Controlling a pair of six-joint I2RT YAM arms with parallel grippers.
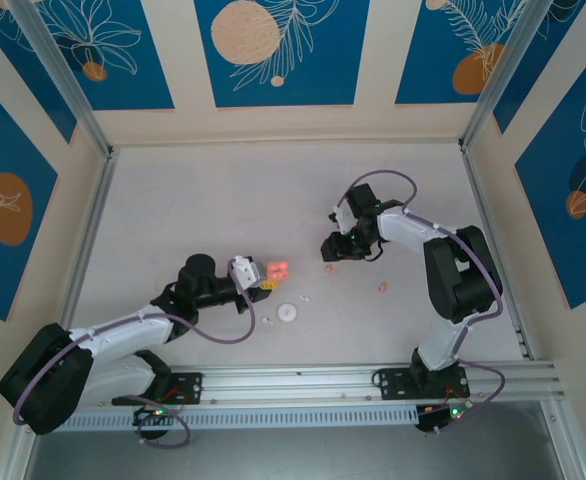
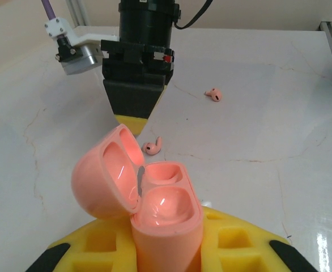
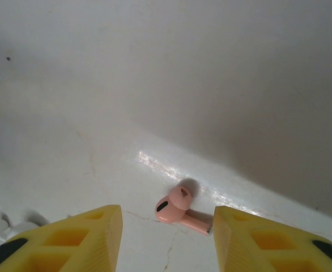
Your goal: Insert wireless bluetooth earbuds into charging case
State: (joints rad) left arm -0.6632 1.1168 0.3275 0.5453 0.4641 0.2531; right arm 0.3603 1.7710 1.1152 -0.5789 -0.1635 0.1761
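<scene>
Pink earbud (image 3: 180, 208) lies on the counter (image 3: 69, 141) between the spread right fingers (image 3: 86, 238); second pink earbud (image 2: 213, 94) lies well apart; left fingers (image 2: 234, 241) pinch the pink charging case (image 2: 160, 209), upright, lid open.

Held case (image 2: 154, 209): in left gripper (image 1: 266, 277) jaws, mid-table, lid swung to its left.
Loose case (image 1: 288, 313): on table (image 1: 173, 200), just nearer the arm bases than held case.
Earbud A (image 3: 177, 208): on table betw. right gripper (image 3: 167, 211) fingers, just right of held case.
Earbud B (image 1: 382, 286): on table, right of A, apart.
Earbud C (image 1: 267, 322): on table, just left of loose case.
Earbud D (image 1: 304, 298): on table, right of & behind loose case.
</scene>
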